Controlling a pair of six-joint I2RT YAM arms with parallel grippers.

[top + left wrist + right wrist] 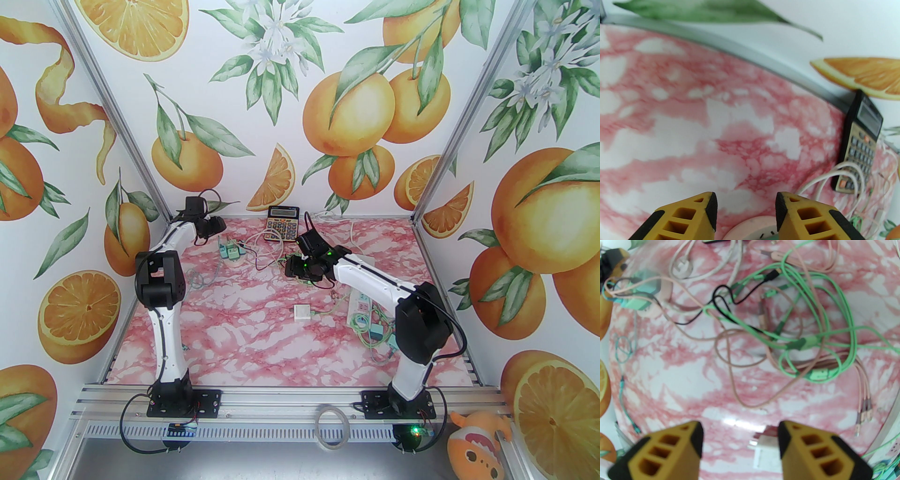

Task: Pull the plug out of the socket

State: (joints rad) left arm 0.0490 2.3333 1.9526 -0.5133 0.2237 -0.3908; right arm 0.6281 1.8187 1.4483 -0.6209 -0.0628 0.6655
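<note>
The left jaws are hovering wide apart over the round pale-pink socket (pixel 752 226), presumably lining up on the teal plastic plugs (pixel 230 251) seated in it, far left on the pink marbled surface (pixel 262 347); the right jaws are gaping empty above tangled green cables (pixel 811 342).

Pink-and-white marbled tabletop (pixel 243 337). Printed wall panels (pixel 347 112): oranges, green leaves, white blossom on white ground. Black-cased calculator (pixel 282 224), tan key face. Bright green cable (pixel 848 317), pale pink cable (pixel 731 385). Teal plugs (pixel 230 251) on round pale-pink socket (pixel 752 226). Left gripper (pixel 745 202) yellow-fingered, black-padded.
</note>
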